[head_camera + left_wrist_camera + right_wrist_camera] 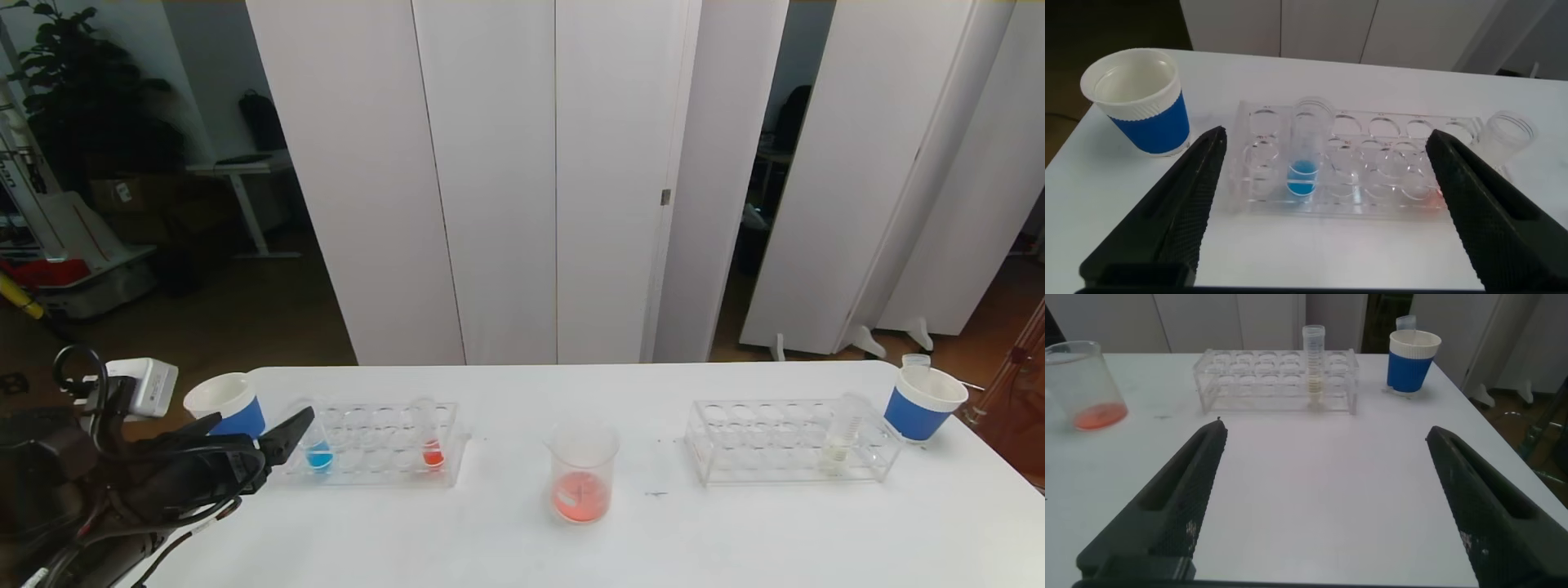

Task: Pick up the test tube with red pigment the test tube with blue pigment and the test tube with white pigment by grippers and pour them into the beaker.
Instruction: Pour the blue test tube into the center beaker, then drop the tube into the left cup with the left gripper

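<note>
head view: both claws spread wide, nothing held

head view shows the left claw (253, 437) released, its jaws apart just in front of the left rack (375, 445) on the white tabletop (506, 547). the test tube with blue pigment (318, 445) stands upright in that rack, near its left end; a tube with red liquid (431, 445) stands toward its right end. the beaker (581, 474), holding orange-red liquid, sits between the two racks. the test tube with white pigment (1314, 363) stands upright in the right rack (1278, 376), with the right claw (1323, 506) released and well apart from it.
</note>
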`<state>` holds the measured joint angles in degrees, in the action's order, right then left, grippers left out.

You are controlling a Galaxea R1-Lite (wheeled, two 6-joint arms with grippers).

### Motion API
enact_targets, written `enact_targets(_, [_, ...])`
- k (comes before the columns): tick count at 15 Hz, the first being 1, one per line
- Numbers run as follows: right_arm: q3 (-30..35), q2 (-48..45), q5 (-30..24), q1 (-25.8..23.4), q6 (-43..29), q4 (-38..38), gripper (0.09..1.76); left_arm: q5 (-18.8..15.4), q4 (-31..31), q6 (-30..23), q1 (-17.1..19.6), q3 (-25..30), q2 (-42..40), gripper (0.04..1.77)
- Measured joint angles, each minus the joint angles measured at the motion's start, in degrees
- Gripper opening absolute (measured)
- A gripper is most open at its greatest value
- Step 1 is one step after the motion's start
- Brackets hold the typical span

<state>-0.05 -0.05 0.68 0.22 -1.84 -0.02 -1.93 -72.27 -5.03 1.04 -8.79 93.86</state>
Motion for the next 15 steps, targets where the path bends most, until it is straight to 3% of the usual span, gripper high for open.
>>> enact_targets(5, [0.0,0.0,0.02,0.0,0.02,0.02,1.75,-0.13,-16.4,0.93,-0.85,2.82,12.4,1.74])
enact_targets(15, [-0.02,0.0,0.0,0.0,0.0,0.02,1.75,0.15,-17.2,0.05,-0.16,-1.65,21.05,1.74])
